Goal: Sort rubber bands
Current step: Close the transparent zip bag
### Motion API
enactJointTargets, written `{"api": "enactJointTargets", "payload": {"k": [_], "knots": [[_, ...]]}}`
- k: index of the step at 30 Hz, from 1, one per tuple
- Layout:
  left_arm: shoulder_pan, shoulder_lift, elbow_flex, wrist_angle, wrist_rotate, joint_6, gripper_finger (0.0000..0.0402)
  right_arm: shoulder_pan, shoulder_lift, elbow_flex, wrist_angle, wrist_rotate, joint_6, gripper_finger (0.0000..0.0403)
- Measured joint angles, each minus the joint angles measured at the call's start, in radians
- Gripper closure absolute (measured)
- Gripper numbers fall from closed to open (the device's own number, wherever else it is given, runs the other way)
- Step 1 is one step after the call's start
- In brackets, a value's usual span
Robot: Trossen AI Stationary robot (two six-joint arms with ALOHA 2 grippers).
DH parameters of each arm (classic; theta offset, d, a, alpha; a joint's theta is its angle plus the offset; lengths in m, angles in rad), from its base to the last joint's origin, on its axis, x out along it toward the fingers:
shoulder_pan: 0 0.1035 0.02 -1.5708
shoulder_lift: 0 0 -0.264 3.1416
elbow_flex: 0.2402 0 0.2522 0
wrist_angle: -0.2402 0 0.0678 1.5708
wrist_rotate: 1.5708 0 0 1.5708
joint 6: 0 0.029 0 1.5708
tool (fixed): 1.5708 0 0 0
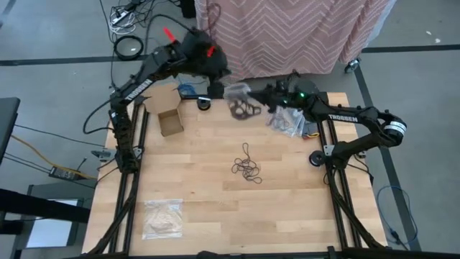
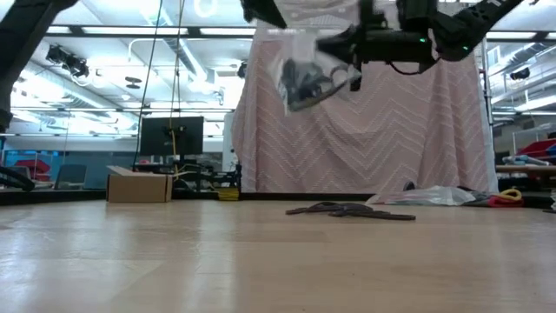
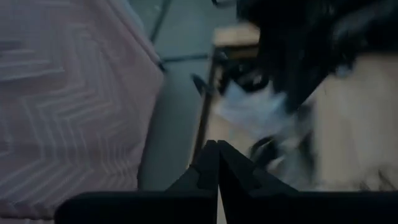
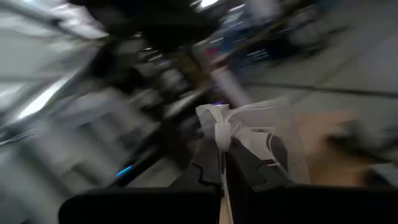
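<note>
My right gripper [image 4: 222, 146] is shut on a clear plastic bag [image 1: 239, 101] with dark rubber bands inside, held high over the table's far middle [image 2: 304, 80]. My left gripper [image 3: 217, 155] is shut with nothing between its fingers. It hovers just left of that bag, near the far edge [image 1: 216, 78]. A loose pile of black rubber bands [image 1: 248, 169] lies on the table's middle, and the low view shows it too [image 2: 347, 210]. My right gripper pinches a bunched-up edge of the clear bag [image 4: 219, 121] between its two fingers. The fingers point about level and come from the table's right side. The bag hangs beside and below the fingertips, well clear of the table, its bands sagging in the lower part [image 2: 300, 91].
A small open cardboard box [image 1: 169, 121] stands at the far left. One clear bag of tan bands [image 1: 162, 217] lies near the front left, another bag [image 1: 287, 122] at the far right. A pink zigzag cloth [image 1: 287, 32] hangs beyond the far edge.
</note>
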Motion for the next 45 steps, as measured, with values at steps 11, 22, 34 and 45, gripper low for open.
{"api": "enactJointTargets", "payload": {"k": [11,22,34,45], "knots": [[-0.065,0.045,-0.002,0.054,-0.218,-0.111,0.0392,-0.001,0.195,0.686,-1.031,0.176,-0.390,0.0403],[-0.035,0.055,-0.087,0.094,-0.345,-0.140,0.0392,-0.095,0.236,1.002,-1.405,0.030,-0.544,0.0403],[0.054,0.003,-0.110,0.138,0.154,-0.079,0.0392,-0.133,0.039,0.980,-1.636,-0.243,-0.675,0.0403],[0.095,0.028,-0.110,0.179,0.587,0.018,0.0392,0.027,-0.028,0.967,-1.561,-0.354,-0.654,0.0401]]}}
